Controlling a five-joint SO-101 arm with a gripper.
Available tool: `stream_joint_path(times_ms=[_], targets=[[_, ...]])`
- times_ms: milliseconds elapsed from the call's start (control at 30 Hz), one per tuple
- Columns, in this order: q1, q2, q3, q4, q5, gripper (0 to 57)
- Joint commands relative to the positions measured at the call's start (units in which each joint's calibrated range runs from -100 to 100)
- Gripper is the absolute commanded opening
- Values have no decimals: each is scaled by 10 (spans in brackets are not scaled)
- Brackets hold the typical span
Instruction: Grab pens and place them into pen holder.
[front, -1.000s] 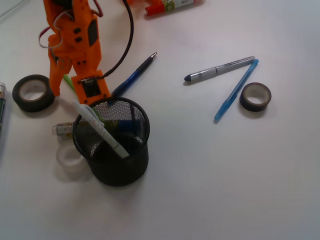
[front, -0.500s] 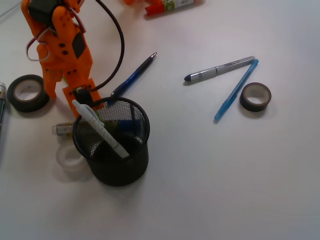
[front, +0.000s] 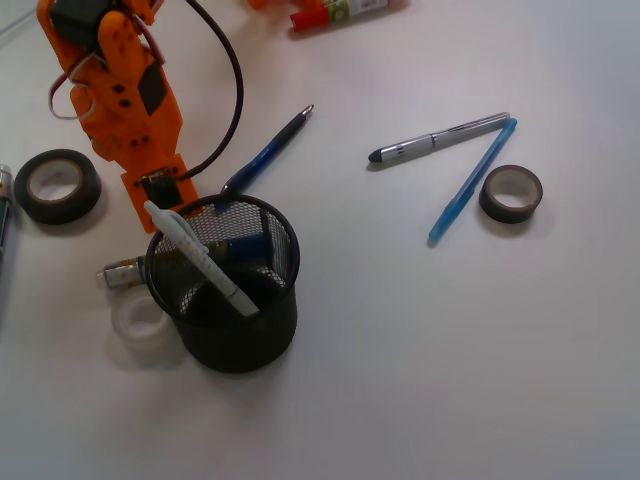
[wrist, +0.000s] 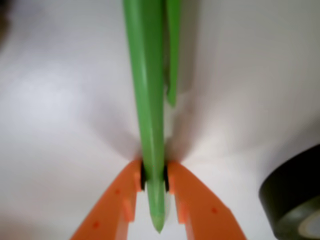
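Observation:
In the wrist view my gripper (wrist: 153, 177) is shut on the lime green pen (wrist: 147, 90), whose length runs away over the white table. In the front view the orange gripper (front: 157, 192) stands just behind the left rim of the black mesh pen holder (front: 240, 330), and the green pen is hidden there. A white pen (front: 200, 260) leans inside the holder. On the table behind the holder lies the dark blue pen (front: 268, 152). The silver-grey pen (front: 440, 138) and the light blue pen (front: 472, 180) lie at the right.
Dark tape rolls sit at the left (front: 60, 186) (wrist: 295, 200) and at the right (front: 510, 193). A clear tape roll (front: 138, 322) lies left of the holder, and a long pen-like tube lies behind it, its end sticking out at the left. A red tube (front: 345, 10) lies at the far edge.
The gripper has shifted slightly left, still close by the holder's rim. The green pen's upper end, seen beside the gripper a second ago, no longer shows in the front view.

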Motion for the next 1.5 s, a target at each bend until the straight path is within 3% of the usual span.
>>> stream_joint_path(times_ms=[0,233,467,767,900,1100,1467], targets=[[-5,-55,82,-6,-2,4],[21,-297,296,-77,-20,4],[32,-551,374,-92,-61,4],[-77,-727,468,-394,-181,4],[-142,-724,572,-672,-247,4],[-173,-633,628,-931,-269,4],[-208,-405,494,-1015,-270,4]])
